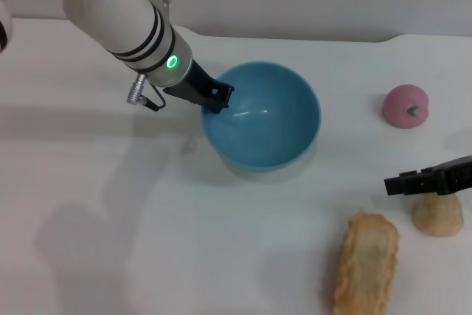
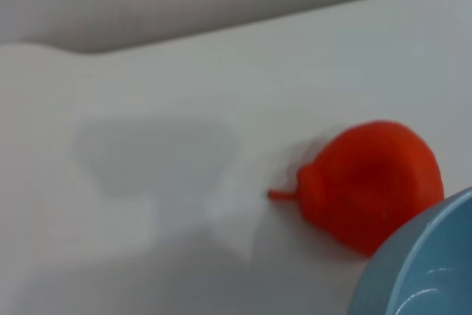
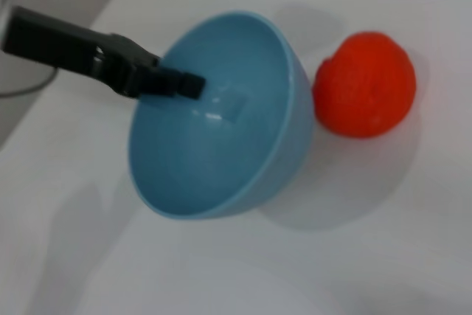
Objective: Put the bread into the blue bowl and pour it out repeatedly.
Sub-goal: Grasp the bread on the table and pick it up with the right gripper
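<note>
The blue bowl (image 1: 265, 119) sits mid-table, tilted and empty; it also shows in the right wrist view (image 3: 221, 130) and at the corner of the left wrist view (image 2: 424, 271). My left gripper (image 1: 219, 98) is shut on the bowl's left rim, one finger inside, as the right wrist view (image 3: 177, 83) shows. The bread (image 1: 365, 263) lies on the table at the front right, plain tan side up, apart from the bowl. My right gripper (image 1: 392, 184) hovers at the right edge, just right of the bread's far end and holding nothing.
A small round beige lump (image 1: 438, 216) lies under my right gripper. A round peach toy (image 1: 405, 105) sits right of the bowl. The white table's (image 1: 110, 241) far edge runs behind the bowl.
</note>
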